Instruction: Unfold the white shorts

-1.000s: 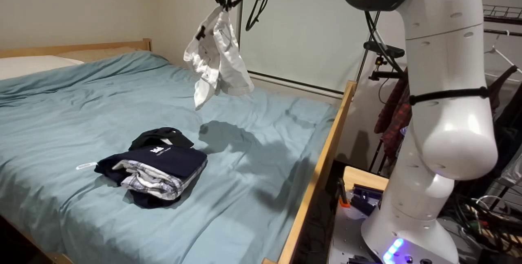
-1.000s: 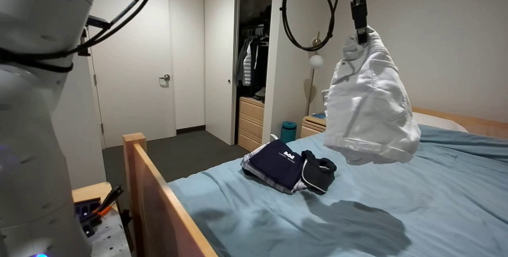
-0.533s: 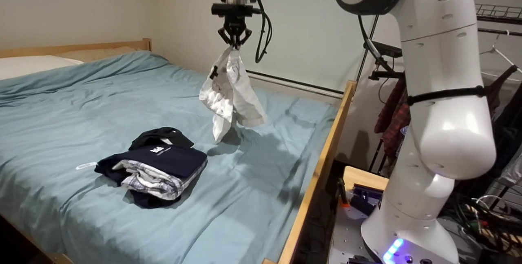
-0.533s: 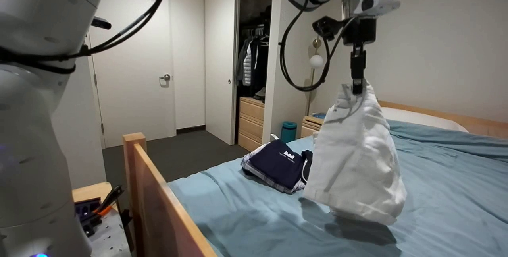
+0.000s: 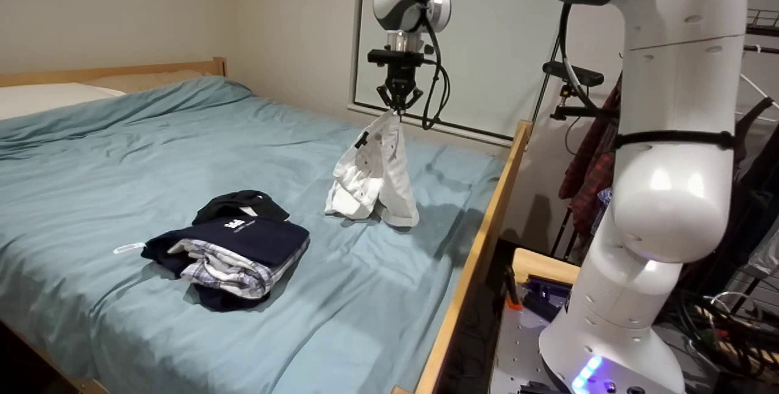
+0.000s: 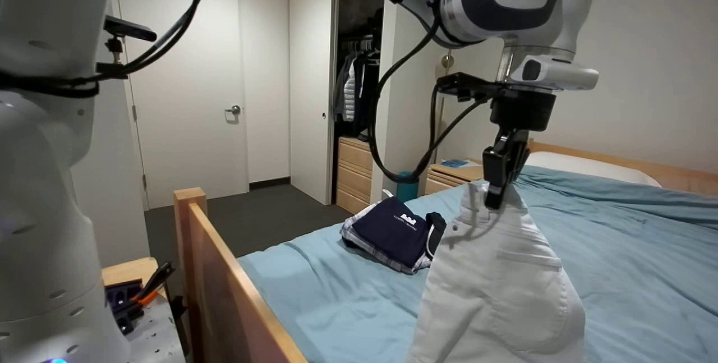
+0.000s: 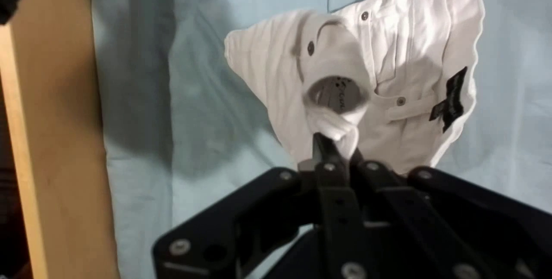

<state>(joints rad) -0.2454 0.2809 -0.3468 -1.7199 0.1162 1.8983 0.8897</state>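
Note:
The white shorts point(image 5: 398, 178) hang from my gripper point(image 5: 397, 111) over the blue bed. Their lower edges reach down to the sheet and look to touch it. In an exterior view the cloth of the white shorts point(image 6: 496, 290) drapes wide below the gripper point(image 6: 495, 200), its bottom cut off by the frame. Seen from the wrist, the gripper point(image 7: 340, 152) is shut on a pinched fold of the white shorts point(image 7: 401, 50), with cloth looping just beyond the fingertips. Small snaps and a black label point(image 7: 455, 98) show on the inner side. The far layers are partly hidden.
A folded navy garment point(image 5: 243, 239) with plaid cloth under it lies on the blue sheet point(image 5: 140, 162), a black cloth point(image 5: 240, 205) against it. The wooden bed rail point(image 5: 471, 272) runs between the bed and the robot's base; in the wrist view the rail point(image 7: 51, 149) borders the left.
The gripper has come down and nearer the bed rail, carrying the white shorts. Their lower edges hung well above the bed and are now at the sheet. The clothes pile has stayed put.

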